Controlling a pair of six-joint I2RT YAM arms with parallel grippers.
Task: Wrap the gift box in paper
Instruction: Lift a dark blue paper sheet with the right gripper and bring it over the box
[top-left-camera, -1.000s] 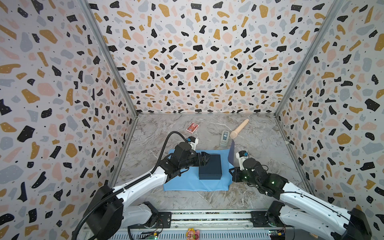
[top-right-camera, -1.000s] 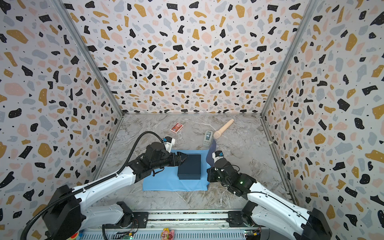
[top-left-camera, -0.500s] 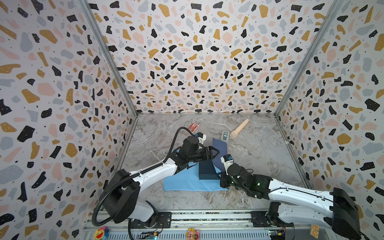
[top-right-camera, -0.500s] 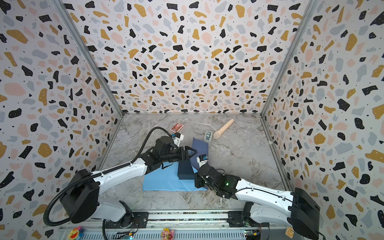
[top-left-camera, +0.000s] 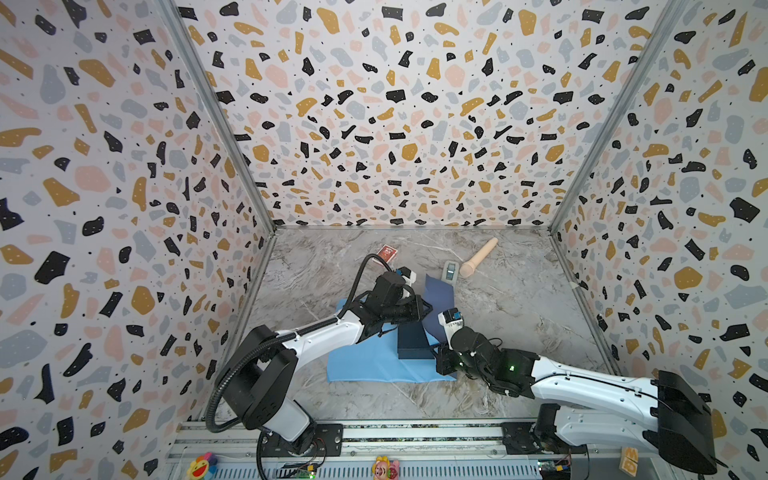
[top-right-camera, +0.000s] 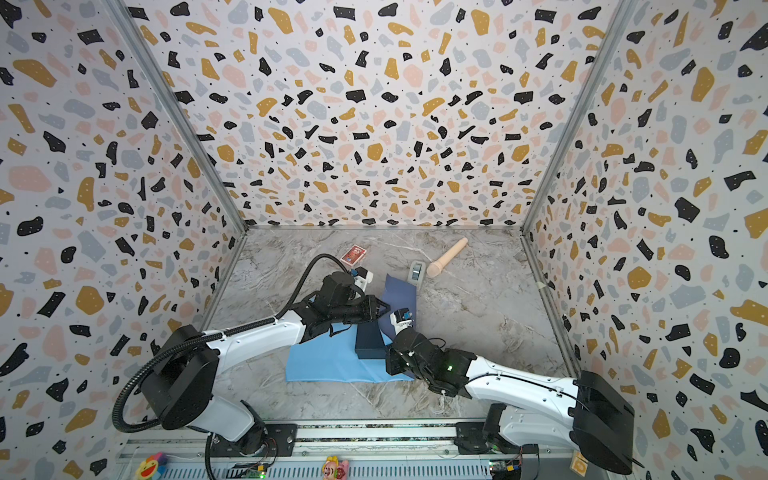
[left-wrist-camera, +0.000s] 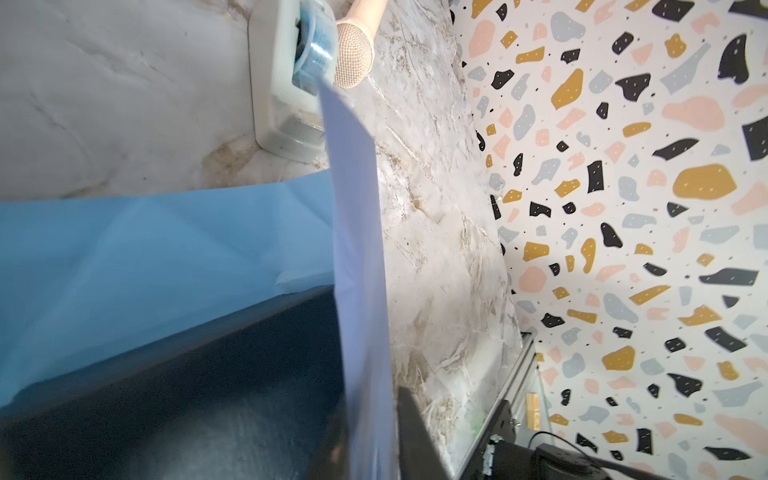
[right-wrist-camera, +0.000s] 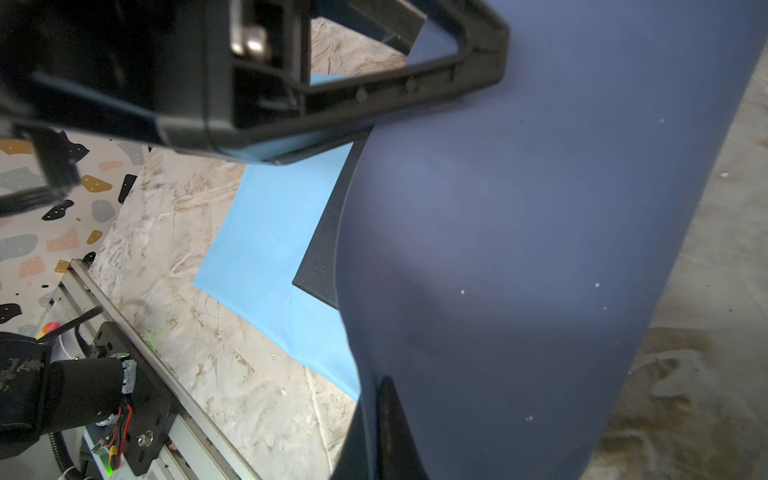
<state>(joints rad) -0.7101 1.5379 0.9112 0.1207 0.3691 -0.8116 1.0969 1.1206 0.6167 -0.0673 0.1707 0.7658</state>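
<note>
1. The surface fills the lower middle of both top views. It looks smooth, so a sideways pull could make the sheet slide.
2. The paper lies flat at lower centre, with its right side raised as a darker flap. Uneven pulling by the two arms could tear or crease it.
3. The gift box sits on the sheet, just left of the flap's fold. A hard tug could drag it off line or tip it.
4. The left tool is clenched on the flap's left edge.
5. The right tool is clenched on the flap's near edge. Either pinch is thin and could slip.
</note>
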